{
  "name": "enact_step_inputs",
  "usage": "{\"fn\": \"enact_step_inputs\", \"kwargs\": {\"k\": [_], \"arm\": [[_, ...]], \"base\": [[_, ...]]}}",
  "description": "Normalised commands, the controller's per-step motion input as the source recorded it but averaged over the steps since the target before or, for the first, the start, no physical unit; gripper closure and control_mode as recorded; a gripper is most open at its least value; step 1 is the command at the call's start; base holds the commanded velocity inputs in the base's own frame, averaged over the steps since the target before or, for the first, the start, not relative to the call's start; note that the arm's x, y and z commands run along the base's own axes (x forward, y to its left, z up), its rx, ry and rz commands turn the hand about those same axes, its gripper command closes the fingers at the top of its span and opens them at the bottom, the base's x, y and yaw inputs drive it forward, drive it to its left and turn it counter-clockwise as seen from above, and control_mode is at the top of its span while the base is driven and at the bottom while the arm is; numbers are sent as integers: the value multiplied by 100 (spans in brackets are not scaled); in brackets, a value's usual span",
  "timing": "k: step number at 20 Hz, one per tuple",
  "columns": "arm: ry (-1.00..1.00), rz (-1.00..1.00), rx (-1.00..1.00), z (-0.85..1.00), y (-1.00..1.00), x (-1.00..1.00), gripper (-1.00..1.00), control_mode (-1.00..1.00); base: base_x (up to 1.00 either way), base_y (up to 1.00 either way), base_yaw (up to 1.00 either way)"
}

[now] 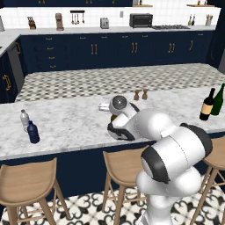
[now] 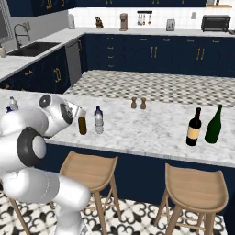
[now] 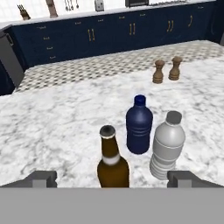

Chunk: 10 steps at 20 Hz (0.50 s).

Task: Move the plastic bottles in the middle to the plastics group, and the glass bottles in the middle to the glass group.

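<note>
In the hand view my gripper is open, its two tips wide apart. The slim amber glass bottle stands upright midway between them, touching neither. Just beyond it stand the navy plastic bottle and the clear plastic bottle. From the right base view my hand sits close beside the amber bottle and the clear bottle. The plastics group, a clear bottle and a navy one, stands at the counter's left. The glass group, a dark labelled bottle and a green one, stands at the right.
Two brown shakers stand further back on the marble counter. Wooden stools line the counter's near side. My own arm hides the middle bottles in the left base view.
</note>
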Motion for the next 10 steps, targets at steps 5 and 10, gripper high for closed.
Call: {"fn": "enact_step_inputs", "kwargs": {"k": [5,10], "arm": [[0,-2,0,-25,0,25,-100,-100],[0,-7,0,-22,0,34,-100,-100]], "base": [[0,0,0],[0,0,0]]}}
